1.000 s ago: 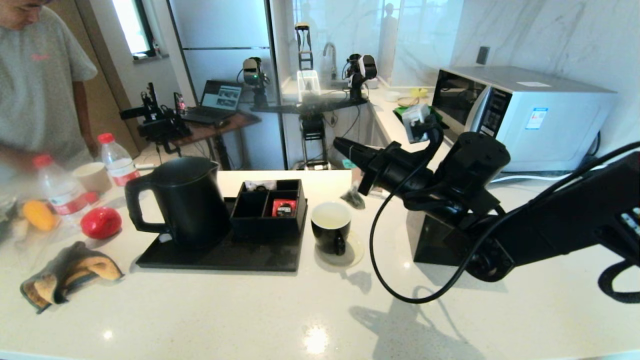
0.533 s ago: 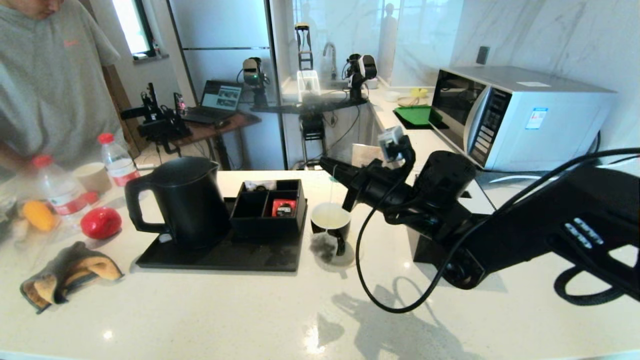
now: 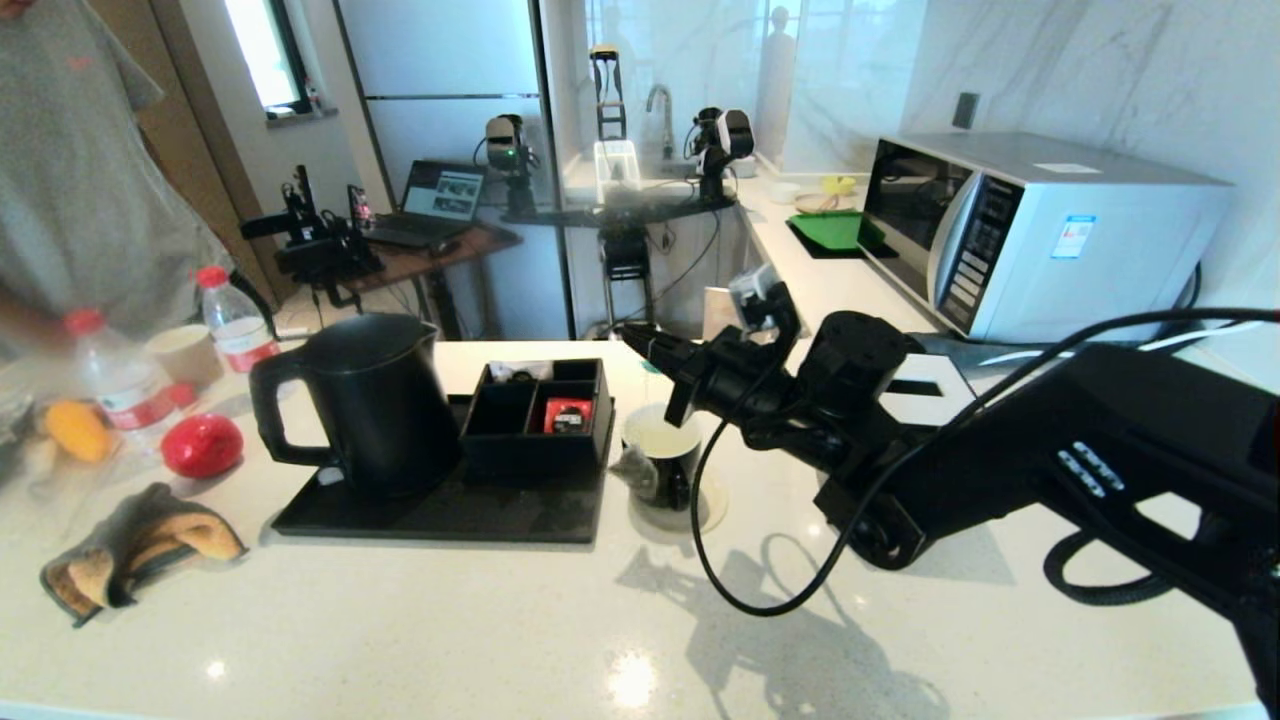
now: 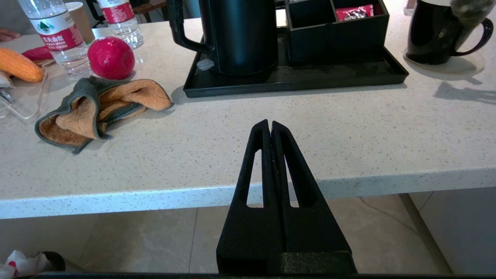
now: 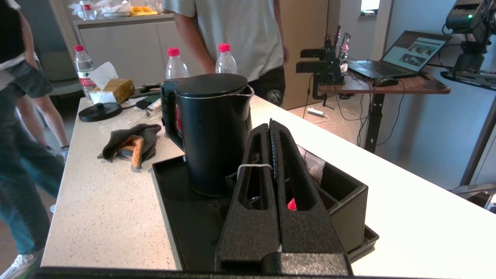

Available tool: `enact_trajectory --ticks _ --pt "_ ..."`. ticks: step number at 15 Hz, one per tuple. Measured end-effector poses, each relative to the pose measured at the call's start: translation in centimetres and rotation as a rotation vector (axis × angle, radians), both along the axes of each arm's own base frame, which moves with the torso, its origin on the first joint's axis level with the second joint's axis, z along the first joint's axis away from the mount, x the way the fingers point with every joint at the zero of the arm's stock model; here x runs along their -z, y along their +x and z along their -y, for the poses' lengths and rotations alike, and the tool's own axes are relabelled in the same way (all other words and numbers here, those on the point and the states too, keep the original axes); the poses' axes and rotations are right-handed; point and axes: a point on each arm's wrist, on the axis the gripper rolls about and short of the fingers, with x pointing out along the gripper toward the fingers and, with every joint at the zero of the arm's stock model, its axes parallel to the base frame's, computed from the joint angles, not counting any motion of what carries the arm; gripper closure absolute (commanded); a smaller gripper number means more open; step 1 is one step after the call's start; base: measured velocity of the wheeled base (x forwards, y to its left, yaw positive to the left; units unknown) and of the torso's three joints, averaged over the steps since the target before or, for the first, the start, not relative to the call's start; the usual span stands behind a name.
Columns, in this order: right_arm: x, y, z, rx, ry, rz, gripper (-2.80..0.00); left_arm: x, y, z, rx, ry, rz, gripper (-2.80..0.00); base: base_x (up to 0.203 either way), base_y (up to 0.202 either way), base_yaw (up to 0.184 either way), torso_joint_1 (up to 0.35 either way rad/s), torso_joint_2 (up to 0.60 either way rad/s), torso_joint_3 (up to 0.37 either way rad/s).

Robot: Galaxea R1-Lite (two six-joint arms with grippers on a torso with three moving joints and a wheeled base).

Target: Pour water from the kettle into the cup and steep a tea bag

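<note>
1. Right gripper [image 3: 640, 343] is held above the counter [image 3: 500, 620], tip pointing toward 10 o'clock in the head view, just above and beyond the cup [image 3: 662, 455]. Fingers are pressed together, clamped on the white string [image 5: 254, 166] of the tea bag [image 3: 636, 468].
2. Tea bag is seen hanging at the cup's outer wall, at its 9 o'clock side, not inside the cup.
3. Cup is set on a round coaster [image 3: 705, 512], at 3 o'clock of the black tray [image 3: 440, 515].
4. Kettle [image 3: 365, 400] is parked upright on the tray, lid shut, handle toward 9 o'clock. Compartment box [image 3: 540, 415] is placed beside it on the tray, at 3 o'clock, with a red packet [image 3: 570, 415] inside.
5. Left gripper [image 4: 270, 128] is parked at the counter's near edge, fingers closed together, nothing held.
6. Folded cloth [image 3: 135, 550] is left at 8 o'clock of the tray.
</note>
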Motion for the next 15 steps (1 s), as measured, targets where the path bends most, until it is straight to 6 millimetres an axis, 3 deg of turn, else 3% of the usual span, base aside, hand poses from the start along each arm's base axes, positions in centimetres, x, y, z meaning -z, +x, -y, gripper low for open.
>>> enact_trajectory --ticks 4,10,15 --pt "-0.3 0.4 -0.2 0.001 0.000 0.000 0.00 0.0 0.0 0.0 0.000 0.000 0.000 0.00 0.000 0.000 0.000 0.000 0.00 0.000" --pt "-2.6 2.0 -1.3 0.001 0.016 0.022 0.00 0.0 0.0 0.0 0.000 0.000 0.000 0.00 0.000 0.000 0.000 0.000 0.00 0.000" --pt "-1.7 2.9 -1.5 0.009 0.008 0.012 0.00 0.0 0.0 0.0 0.000 0.000 0.000 0.00 0.000 0.000 0.000 0.000 0.00 0.000"
